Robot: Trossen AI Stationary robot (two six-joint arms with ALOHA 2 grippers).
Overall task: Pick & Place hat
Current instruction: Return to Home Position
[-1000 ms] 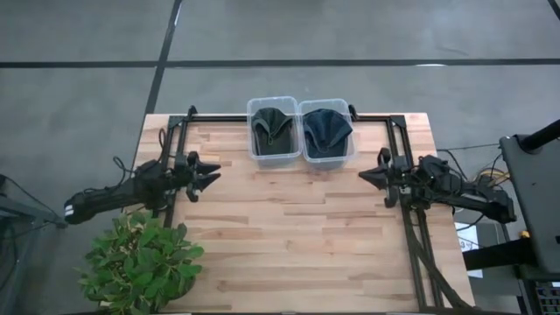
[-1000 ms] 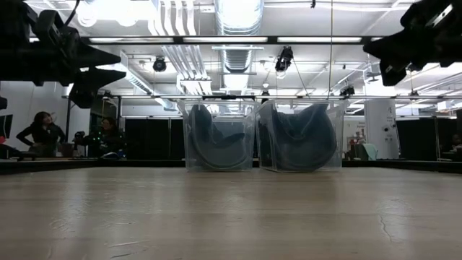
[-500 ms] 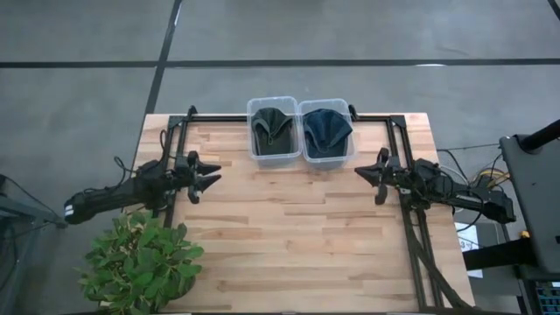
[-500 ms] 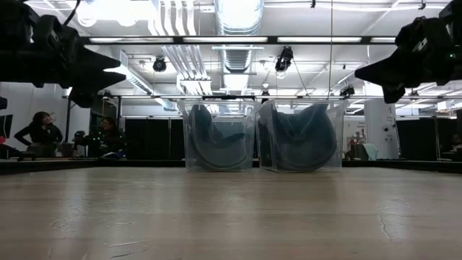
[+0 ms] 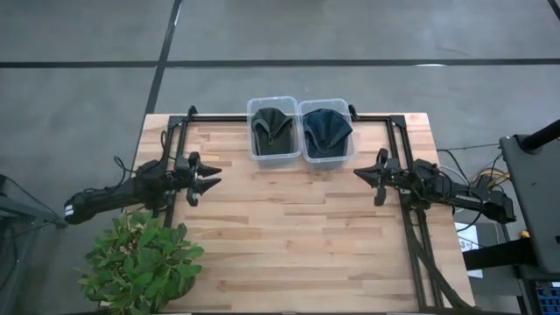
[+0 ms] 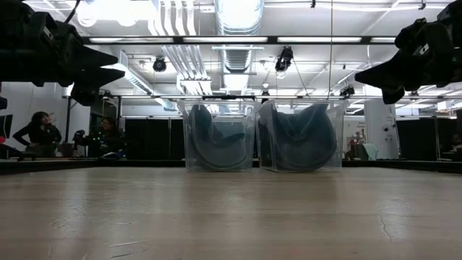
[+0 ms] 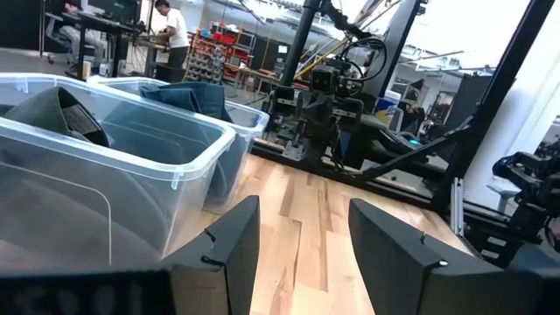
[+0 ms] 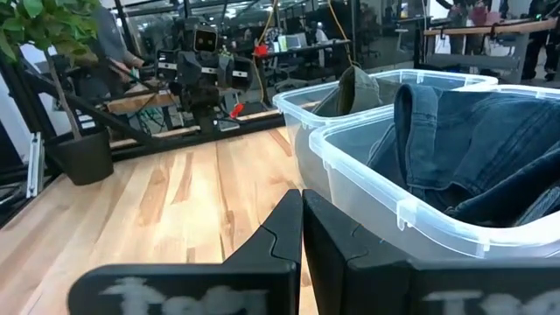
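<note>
Two clear plastic bins stand side by side at the middle of the table's far edge. The left bin [image 5: 273,131] holds a dark grey-green hat [image 7: 61,109]; the right bin [image 5: 327,131] holds a blue denim hat [image 8: 472,149]. Both hats lie crumpled on the bin floors. My left gripper [image 5: 213,179] hovers open above the table, left of the bins and pointing right. My right gripper [image 5: 359,173] hovers right of the bins, pointing left, its fingers shut and empty [image 8: 303,197]. In the low view both grippers hang well above the tabletop [image 6: 115,65] [image 6: 361,74].
A potted green plant [image 5: 140,262] stands at the table's near-left corner, close under my left arm. Black frame rails [image 5: 411,236] run along the table's left, right and far sides. Bare wood [image 5: 289,227] stretches between the arms and toward the near edge. People sit in the room behind [image 6: 43,133].
My right gripper has moved a little toward the table's left and far edge, closer to the right bin, and in the low view it has come down slightly and levelled out. The bins and hats have stayed put.
</note>
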